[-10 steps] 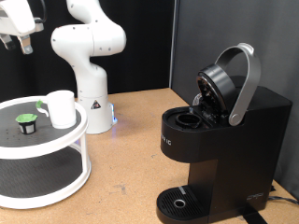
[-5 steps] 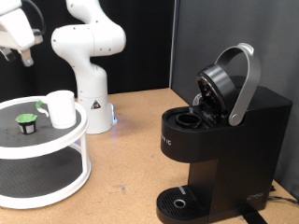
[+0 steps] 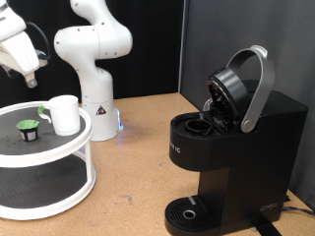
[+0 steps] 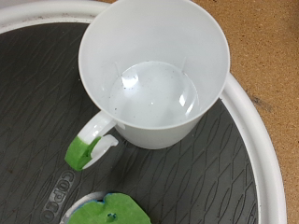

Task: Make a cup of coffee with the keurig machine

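The cup (image 3: 64, 114), a small white mug, stands on the top tier of a white round rack (image 3: 59, 182) at the exterior view's left. My gripper (image 3: 31, 79) hangs above and to the left of it, apart from it and holding nothing. The wrist view looks straight down into the empty cup (image 4: 154, 89), whose handle (image 4: 90, 147) carries a green mark. My fingers do not show there. The keurig machine (image 3: 236, 147) stands at the exterior view's right with its lid (image 3: 241, 88) raised and its pod chamber open.
A small dark pod with a green top (image 3: 28, 129) sits on the rack's top tier beside the cup, and shows as the pod (image 4: 107, 210) in the wrist view. The arm's white base (image 3: 94, 93) stands behind the rack.
My gripper has come down and moved towards the exterior view's right, closer to the cup. The cup, pod and machine have not moved.
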Motion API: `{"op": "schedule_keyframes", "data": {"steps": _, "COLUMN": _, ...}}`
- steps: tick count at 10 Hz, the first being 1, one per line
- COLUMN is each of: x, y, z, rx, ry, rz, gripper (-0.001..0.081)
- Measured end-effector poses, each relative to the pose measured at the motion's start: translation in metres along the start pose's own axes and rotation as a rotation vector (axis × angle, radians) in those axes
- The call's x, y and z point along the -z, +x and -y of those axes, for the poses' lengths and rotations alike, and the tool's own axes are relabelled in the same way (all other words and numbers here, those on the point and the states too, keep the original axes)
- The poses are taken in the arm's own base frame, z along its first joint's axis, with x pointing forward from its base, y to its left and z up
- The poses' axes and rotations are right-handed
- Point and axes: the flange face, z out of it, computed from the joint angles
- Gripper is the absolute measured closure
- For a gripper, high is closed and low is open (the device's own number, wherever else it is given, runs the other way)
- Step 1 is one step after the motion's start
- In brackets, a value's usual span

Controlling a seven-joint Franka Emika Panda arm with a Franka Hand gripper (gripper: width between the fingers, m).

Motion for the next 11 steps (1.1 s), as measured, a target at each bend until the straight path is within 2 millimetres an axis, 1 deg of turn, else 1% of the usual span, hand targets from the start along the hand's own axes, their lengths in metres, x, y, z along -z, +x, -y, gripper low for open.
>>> {"op": "schedule_keyframes", "data": {"steps": 3, "x": -0.003, "y": 0.000, "z": 0.001, "rx": 0.006, "ry": 0.013, "rz": 0.000, "gripper": 0.0003}}
{"op": "schedule_keyframes", "data": {"steps": 5, "x": -0.010, "y": 0.000, "z": -0.001, "rx": 0.007, "ry": 0.018, "rz": 0.006, "gripper": 0.0003}}
{"op": "schedule_keyframes", "data": {"steps": 11, "x": -0.051, "y": -0.004, "z": -0.009, "rx": 0.031, "ry": 0.013, "rz": 0.053, "gripper": 0.0003}}
